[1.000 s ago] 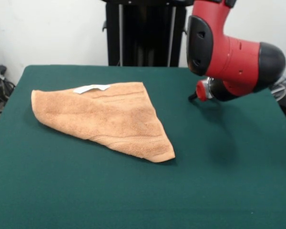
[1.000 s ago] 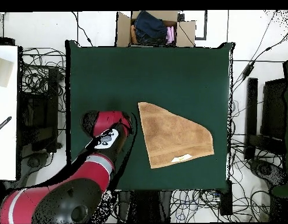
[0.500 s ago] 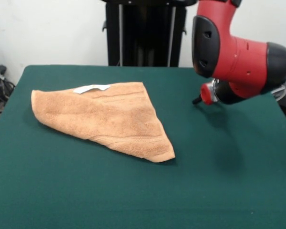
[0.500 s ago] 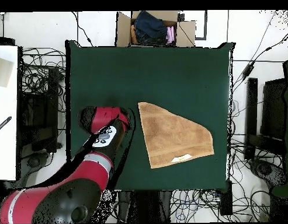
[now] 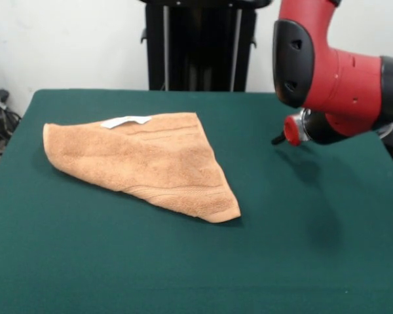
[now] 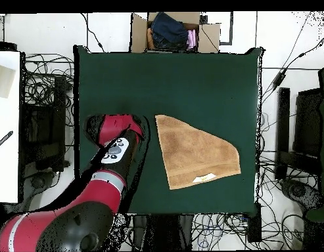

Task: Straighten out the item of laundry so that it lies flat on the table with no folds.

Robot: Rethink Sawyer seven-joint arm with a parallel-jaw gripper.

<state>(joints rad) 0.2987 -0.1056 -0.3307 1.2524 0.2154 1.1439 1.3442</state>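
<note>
The item of laundry [image 5: 144, 160], an orange-tan towel, lies folded over into a rough triangle on the green table [image 5: 314, 248]. Its white label [image 5: 126, 121] shows at its far edge. From overhead the towel [image 6: 194, 157] sits right of the table's [image 6: 158, 85] middle, with the label [image 6: 205, 178] near the bottom edge. The red and black arm [image 5: 334, 72] hangs above the table, to the right of the towel and apart from it. In the overhead view the arm [image 6: 115, 131] is left of the towel. The arm's own body hides the gripper in the overhead view.
A cardboard box with clothes [image 6: 174, 31] stands past the table's top edge in the overhead view. Cables [image 6: 43, 85] lie on the floor around the table, and a white surface [image 6: 5, 125] is at the left.
The arm has moved a little to the right in the front view, away from the towel. The towel has not moved.
</note>
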